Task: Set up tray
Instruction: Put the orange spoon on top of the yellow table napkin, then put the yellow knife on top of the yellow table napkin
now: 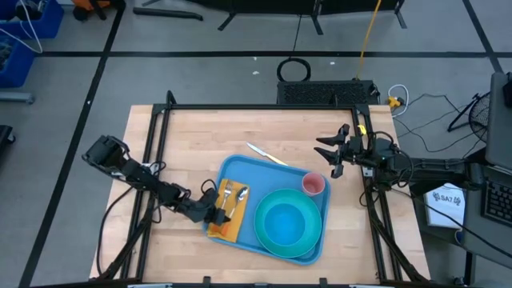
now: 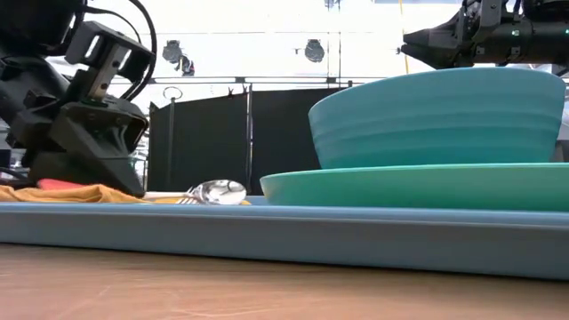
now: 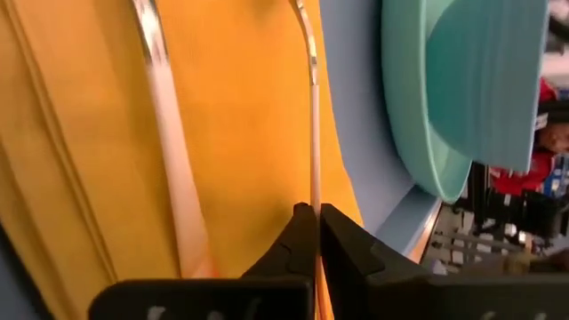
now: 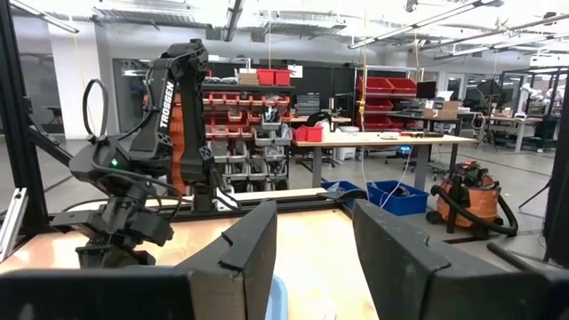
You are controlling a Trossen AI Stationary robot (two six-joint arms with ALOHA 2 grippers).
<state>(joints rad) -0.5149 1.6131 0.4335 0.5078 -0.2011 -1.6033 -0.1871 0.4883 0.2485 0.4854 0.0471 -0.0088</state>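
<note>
The blue tray (image 1: 240, 170) lies mid-table. On its left part a yellow-orange napkin (image 1: 230, 224) carries a fork (image 1: 227, 192) and a spoon (image 1: 240, 194). A turquoise bowl (image 1: 286, 222) stands on a turquoise plate (image 2: 418, 187) on the tray's right part, with a pink cup (image 1: 314, 186) behind them. My left gripper (image 1: 216, 213) sits low over the napkin's near end, shut on the spoon. Over the table's far right my right gripper (image 1: 330, 152) hangs raised and open, with nothing between its fingers. My left gripper pinches the spoon's thin handle (image 3: 314, 191) between its two fingertips, near the handle's free end. The fingers slant down from the table's left and lie along the handle. The handle shows edge-on, and the spoon's bowl (image 2: 218, 191) rests low on the napkin.
A knife (image 1: 266, 154) lies on the bare wood just beyond the tray's far edge. Black frame rails (image 1: 160, 120) run along the table's left, far and right sides. Bare wood shows to the left of and behind the tray.
</note>
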